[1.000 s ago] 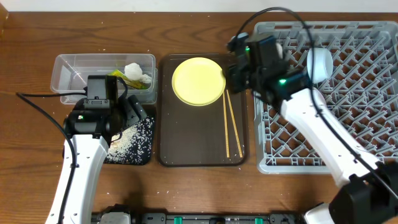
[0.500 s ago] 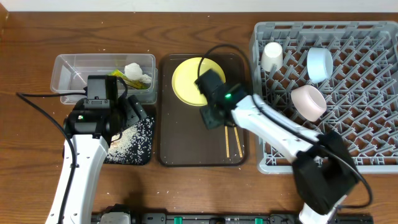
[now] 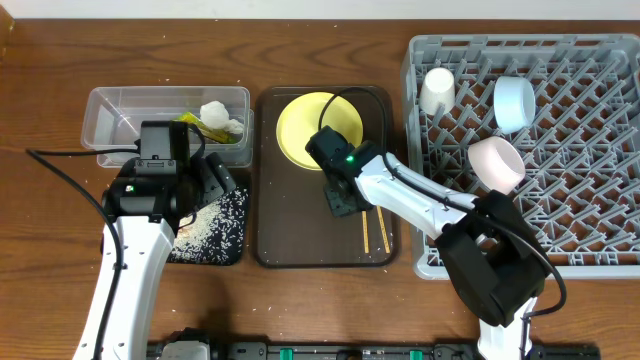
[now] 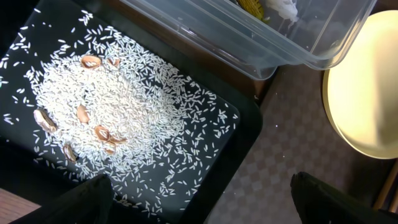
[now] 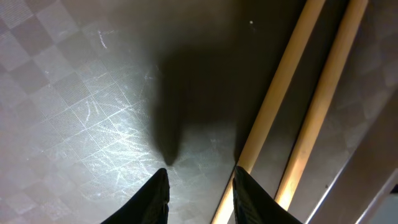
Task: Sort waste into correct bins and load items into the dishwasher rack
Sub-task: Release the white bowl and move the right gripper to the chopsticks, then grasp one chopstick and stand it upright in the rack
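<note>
Two wooden chopsticks (image 3: 365, 232) lie side by side on the brown serving tray (image 3: 300, 225), below the yellow plate (image 3: 300, 125). My right gripper (image 3: 341, 203) is down at the tray just left of them. In the right wrist view the right gripper (image 5: 201, 171) is open with only bare tray between its tips. Its right fingertip (image 5: 249, 196) sits against the nearer chopstick (image 5: 280, 93). My left gripper (image 4: 200, 180) hangs wide open over the black tray (image 4: 249, 155) and its heap of rice crumbs (image 4: 106, 99). The tissue (image 3: 213, 112) and wrapper (image 3: 190, 122) lie in the clear tub (image 3: 110, 120).
The grey rack (image 3: 560, 230) fills the right side and holds a white cup (image 3: 437, 90), a light blue bowl (image 3: 512, 103) and a pale pink bowl (image 3: 497, 165). My right arm stretches from the front right across the rack's near corner.
The right arm swung from the rack's left edge over to the brown tray and came down beside the chopsticks, its jaws a little narrower. The left arm has not moved.
</note>
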`<state>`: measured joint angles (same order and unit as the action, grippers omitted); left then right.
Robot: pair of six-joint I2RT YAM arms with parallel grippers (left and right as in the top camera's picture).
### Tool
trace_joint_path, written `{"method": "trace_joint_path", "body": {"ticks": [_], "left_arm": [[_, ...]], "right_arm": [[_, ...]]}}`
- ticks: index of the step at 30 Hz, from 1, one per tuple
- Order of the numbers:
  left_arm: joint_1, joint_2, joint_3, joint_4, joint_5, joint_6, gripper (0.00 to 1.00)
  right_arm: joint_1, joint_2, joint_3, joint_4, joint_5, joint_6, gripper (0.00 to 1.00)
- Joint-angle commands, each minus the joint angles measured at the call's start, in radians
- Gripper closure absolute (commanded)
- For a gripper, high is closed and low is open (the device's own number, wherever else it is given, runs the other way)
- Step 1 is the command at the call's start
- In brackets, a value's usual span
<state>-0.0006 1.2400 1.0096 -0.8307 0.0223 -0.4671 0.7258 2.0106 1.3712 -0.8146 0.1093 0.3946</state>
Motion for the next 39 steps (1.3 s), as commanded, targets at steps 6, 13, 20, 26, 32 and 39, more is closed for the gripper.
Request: {"method": "trace_joint_path", "body": {"ticks": [6, 13, 20, 26, 32, 39], "left_arm": [[0.004, 0.002, 0.010, -0.003, -0.008, 0.001, 0.06], [0.004, 0.002, 0.010, -0.003, -0.008, 0.001, 0.06], [0.004, 0.002, 0.010, -0.003, -0.008, 0.001, 0.06], [0.004, 0.002, 0.010, -0.003, -0.008, 0.001, 0.06], [0.004, 0.002, 0.010, -0.003, -0.008, 0.001, 0.06], [0.004, 0.002, 0.010, -0.003, -0.008, 0.001, 0.06]], "right_arm": [[-0.011, -0.032, 0.000, -0.016, 0.074, 0.106, 0.69], [-0.040, -0.029, -0.018, -0.006, 0.061, 0.163, 0.76], [-0.058, -0.029, -0.057, 0.064, -0.035, 0.163, 0.84], [-0.059, -0.029, -0.072, 0.082, -0.035, 0.163, 0.81], [-0.059, -0.029, -0.071, 0.081, -0.035, 0.170, 0.99], [-0.082, -0.126, -0.014, 0.026, -0.029, 0.163, 0.99]]}}
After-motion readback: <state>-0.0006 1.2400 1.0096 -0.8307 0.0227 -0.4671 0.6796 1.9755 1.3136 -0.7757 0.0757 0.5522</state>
